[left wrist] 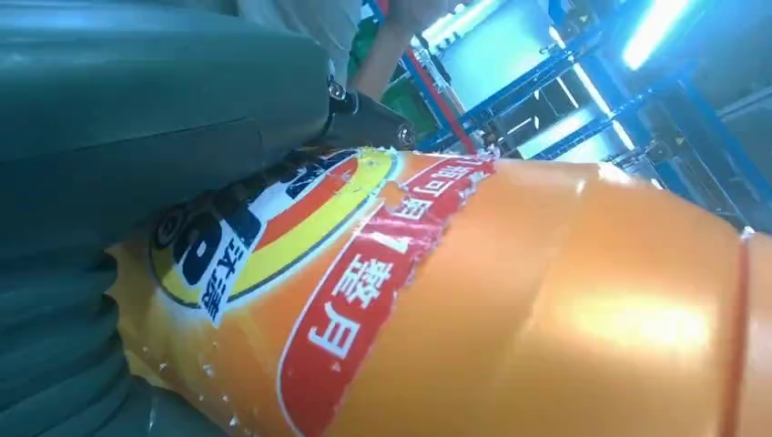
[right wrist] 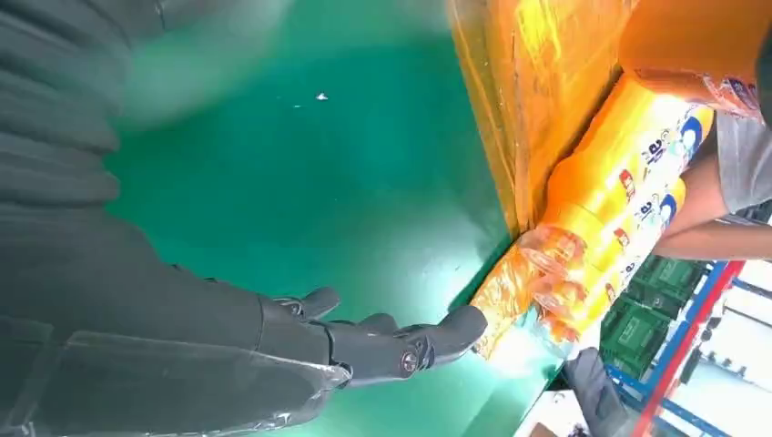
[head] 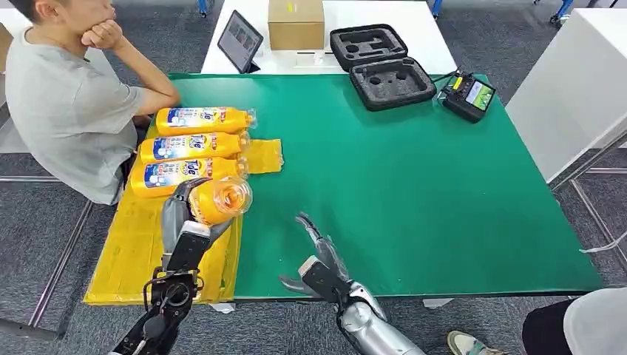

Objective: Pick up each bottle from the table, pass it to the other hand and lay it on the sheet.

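Far left of the head view: a seated person (head: 63, 103) in a grey shirt, one elbow on the tabletop (head: 414, 192), green-covered. Just beside that elbow, three orange bottles lying side by side on the yellow sheet (head: 126, 259), caps toward the green: far bottle (head: 201, 120), middle bottle (head: 191, 146), near bottle (head: 183, 174), each touching its neighbour. Sheet spread along the tabletop's left edge, a flap of it reaching out past the caps.

Nearer the robot, above the sheet's right edge: left hand (head: 186, 214), fingers wrapped around a fourth orange bottle, the held bottle (head: 220, 200), lifted clear of the sheet and close to the near bottle. In the left wrist view, same held bottle (left wrist: 510, 300) pressed against the grey palm, red and yellow label up close.

Toward the middle, low over the green surface at the near edge: right hand (head: 316, 255), holding nothing, fingers spread and stretched forward. In the right wrist view, right hand (right wrist: 382, 346) likewise splayed above the green, the lying bottles' caps beyond its fingertips.

At the back, on a white table: tablet (head: 239, 41), cardboard box (head: 296, 24). Further right, black foam-lined case (head: 381, 66) lying open at the green's far edge, then a handheld controller (head: 469, 96) with a lit screen.
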Robot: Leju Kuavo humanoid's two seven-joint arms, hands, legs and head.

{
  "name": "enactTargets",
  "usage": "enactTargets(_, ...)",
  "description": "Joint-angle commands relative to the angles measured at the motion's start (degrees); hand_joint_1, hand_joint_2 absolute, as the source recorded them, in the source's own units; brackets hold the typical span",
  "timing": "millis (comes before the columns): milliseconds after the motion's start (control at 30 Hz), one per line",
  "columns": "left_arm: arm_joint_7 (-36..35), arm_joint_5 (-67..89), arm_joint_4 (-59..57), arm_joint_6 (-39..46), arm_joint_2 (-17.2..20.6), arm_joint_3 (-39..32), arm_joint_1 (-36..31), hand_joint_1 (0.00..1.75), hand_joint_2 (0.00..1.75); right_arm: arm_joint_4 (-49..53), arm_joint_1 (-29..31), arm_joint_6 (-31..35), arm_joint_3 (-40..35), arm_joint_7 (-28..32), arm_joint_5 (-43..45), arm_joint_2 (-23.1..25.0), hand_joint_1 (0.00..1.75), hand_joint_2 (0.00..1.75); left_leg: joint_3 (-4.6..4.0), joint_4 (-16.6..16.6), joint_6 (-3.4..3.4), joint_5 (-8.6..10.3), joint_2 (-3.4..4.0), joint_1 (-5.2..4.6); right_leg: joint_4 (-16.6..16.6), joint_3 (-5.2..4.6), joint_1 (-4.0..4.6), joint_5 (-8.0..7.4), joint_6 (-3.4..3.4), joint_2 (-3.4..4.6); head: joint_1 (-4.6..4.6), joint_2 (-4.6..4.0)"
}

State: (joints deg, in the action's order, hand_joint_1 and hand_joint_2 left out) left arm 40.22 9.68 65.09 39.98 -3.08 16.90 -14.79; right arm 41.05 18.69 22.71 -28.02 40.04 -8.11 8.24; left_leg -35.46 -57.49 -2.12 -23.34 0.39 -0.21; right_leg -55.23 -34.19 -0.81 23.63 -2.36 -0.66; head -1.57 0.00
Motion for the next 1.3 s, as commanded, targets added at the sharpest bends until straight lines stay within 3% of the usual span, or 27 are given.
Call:
enactTargets(33, -0.22, -0.01, -0.07, 0.02, 2.23, -0.38, -0.75, 1.75, 1.75, 0.01, 0.64, -0.38, 1.13, -0.04, 0.22, -0.39, 0.00, 1.75, 0.19, 0.00, 0.12, -0.09, 0.00, 0.06, -0.01, 0.17, 0.05, 0.08, 0.10, 0.07, 0.00, 0.00)
enactTargets(167, -0.22, -0.01, -0.07, 0.02, 2.23, -0.38, -0.75, 1.75, 1.75, 0.01, 0.64, -0.38, 1.13, -0.04, 0.22, -0.39, 0.00, 1.75, 0.10, 0.02, 0.08, -0.04, -0.01, 0.04, 0.02, 0.09, 0.04, 0.03, 0.06, 0.03, 0.00, 0.00)
enactTargets(400, -0.22, 33.94, -1.87, 0.02, -2.53, -13.98, 1.43, 1.75, 1.75, 1.12, -0.76, -1.19, 1.84, -0.04, 1.51, -0.46, 0.00, 1.75, 0.30, 0.00, 0.12, -0.16, 0.02, 0.07, 0.02, 0.29, 0.06, 0.13, 0.10, 0.10, 0.00, 0.00)
enactTargets(533, -4.22, 39.97, -6.24, 0.02, -2.30, -13.56, 0.02, 1.75, 1.75, 4.33, -1.68, -1.47, 2.05, -0.04, 2.30, -0.79, 0.00, 1.75, 0.32, -0.04, 0.14, -0.17, -0.05, 0.09, 0.00, 0.32, 0.07, 0.16, 0.11, 0.03, 0.00, 0.00)
enactTargets(600, -8.23, 43.26, -8.92, 0.02, -1.23, -11.76, -0.90, 1.75, 1.75, 8.62, -2.06, -1.64, 2.54, -0.04, 2.98, -1.40, 0.00, 1.75, 0.31, -0.02, 0.15, -0.14, -0.07, 0.08, 0.00, 0.31, 0.07, 0.15, 0.12, 0.01, 0.00, 0.00)
enactTargets(733, -13.37, 56.03, -10.77, 0.02, -2.33, -17.35, -1.48, 1.75, 1.75, 22.15, -4.90, -2.02, 4.05, -0.04, 3.45, -3.45, 0.00, 1.75, 0.10, -0.05, 0.12, -0.07, -0.10, 0.02, -0.08, 0.07, 0.01, 0.11, 0.10, -0.04, 0.00, 0.00)
enactTargets(1100, -18.28, 61.13, -19.38, 0.02, -2.38, -22.39, -5.31, 1.75, 1.75, 33.38, -12.27, -1.37, 5.13, -0.04, 2.36, -5.43, 0.00, 1.75, 0.14, 0.04, 0.08, -0.02, -0.22, 0.04, 0.04, 0.15, 0.04, 0.10, 0.07, -0.18, 0.04, 0.00)
enactTargets(1167, -13.93, 54.22, -25.05, 0.02, -2.24, -22.24, -6.64, 1.75, 1.75, 35.16, -14.42, -1.46, 6.09, -0.04, 2.18, -5.95, 0.00, 1.75, 0.28, 0.02, 0.13, -0.11, -0.18, 0.07, 0.04, 0.27, 0.06, 0.16, 0.10, -0.11, 0.00, 0.00)
enactTargets(1300, -13.93, 54.22, -25.05, 0.02, -2.24, -22.24, -6.64, 1.75, 1.75, 35.16, -14.42, -1.46, 6.09, -0.04, 2.18, -5.95, 0.00, 1.75, 0.30, 0.01, 0.14, -0.14, -0.19, 0.06, 0.02, 0.30, 0.05, 0.18, 0.11, -0.10, 0.02, 0.00)
